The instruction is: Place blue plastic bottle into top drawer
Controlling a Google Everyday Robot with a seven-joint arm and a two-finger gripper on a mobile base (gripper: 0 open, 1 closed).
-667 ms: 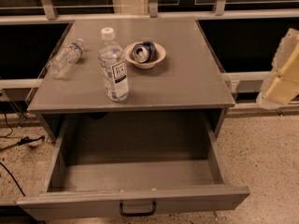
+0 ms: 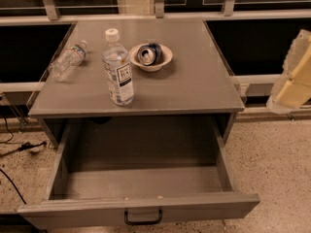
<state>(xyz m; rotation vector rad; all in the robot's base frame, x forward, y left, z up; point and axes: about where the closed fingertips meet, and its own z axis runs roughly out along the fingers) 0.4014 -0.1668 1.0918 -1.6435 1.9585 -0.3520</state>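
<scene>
The blue plastic bottle [image 2: 118,67] stands upright on the grey cabinet top [image 2: 194,86], near its front left. It is clear, with a white cap and a white and dark blue label. The top drawer [image 2: 141,212] below is pulled wide open, and its black handle [image 2: 143,219] shows at the centre of the front panel. Nothing shows inside the drawer. My gripper [image 2: 293,76] is at the right edge of the view, off the right side of the cabinet and well apart from the bottle, holding nothing that I can see.
A smaller crinkled clear bottle [image 2: 67,60] lies on its side at the top's left edge. A white bowl [image 2: 151,57] with a can in it stands behind the bottle. Metal rails and dark windows run behind. Black cables [image 2: 14,149] lie on the floor at left.
</scene>
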